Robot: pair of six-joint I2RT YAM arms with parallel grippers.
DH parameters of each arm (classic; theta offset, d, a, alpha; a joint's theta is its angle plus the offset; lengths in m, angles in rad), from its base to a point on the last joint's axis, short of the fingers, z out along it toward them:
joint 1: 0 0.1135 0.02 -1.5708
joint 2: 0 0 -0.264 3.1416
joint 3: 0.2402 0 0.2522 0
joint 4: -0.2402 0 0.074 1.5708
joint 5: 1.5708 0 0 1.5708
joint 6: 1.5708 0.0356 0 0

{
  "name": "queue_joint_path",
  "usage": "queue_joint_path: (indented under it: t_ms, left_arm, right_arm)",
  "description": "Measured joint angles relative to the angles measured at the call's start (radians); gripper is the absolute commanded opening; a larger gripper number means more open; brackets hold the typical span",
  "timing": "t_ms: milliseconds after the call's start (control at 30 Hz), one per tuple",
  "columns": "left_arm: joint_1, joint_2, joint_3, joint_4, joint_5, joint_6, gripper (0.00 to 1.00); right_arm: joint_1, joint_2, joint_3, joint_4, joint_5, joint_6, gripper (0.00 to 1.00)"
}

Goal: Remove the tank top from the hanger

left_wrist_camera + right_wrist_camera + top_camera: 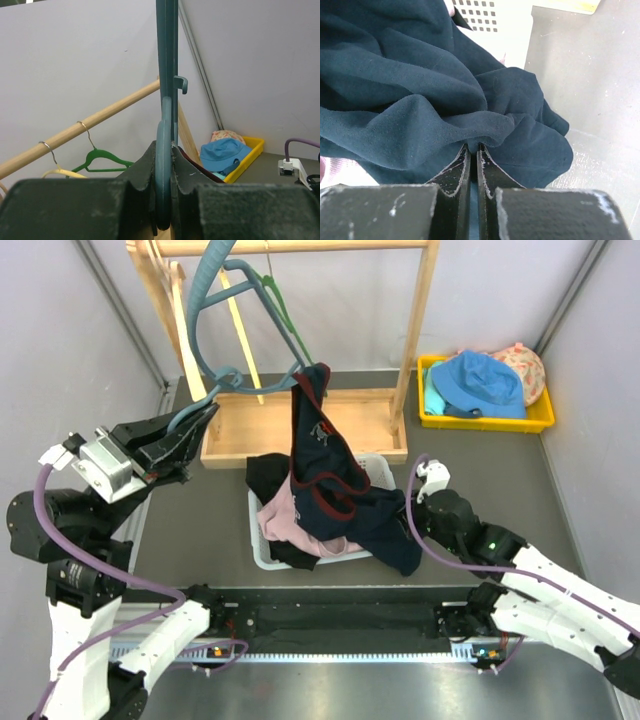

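Top view, navy tank top [322, 455] hanging off one tip of the teal hanger [190, 335], trailing into the white basket [256, 532], left wrist view, left gripper [164, 150] clamping the hanger, right wrist view, right gripper [474, 149] pinching a tank top fold.

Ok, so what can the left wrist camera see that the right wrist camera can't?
Only the left wrist view: the left gripper shut on the teal hanger, the wooden rail with a green hanger, and the yellow tray holding a blue hat. Only the right wrist view: the right gripper pinching a fold of the navy tank top, with the white basket behind. Both: the grey table and a shut gripper up close.
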Motion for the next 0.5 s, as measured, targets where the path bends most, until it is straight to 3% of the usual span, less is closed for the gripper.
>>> queue_joint_path:
  t_ms: [267, 500]
  left_arm:
    - [0.001, -0.007, -0.008, 0.005, 0.002, 0.0, 0.01]
    - [0.002, -0.017, -0.01, 0.005, 0.003, 0.0, 0.01]
  right_arm:
    - [0.0, 0.003, 0.036, -0.004, -0.003, -0.053, 0.0]
    - [-0.001, 0.13, 0.349, 0.095, -0.09, -0.164, 0.0]
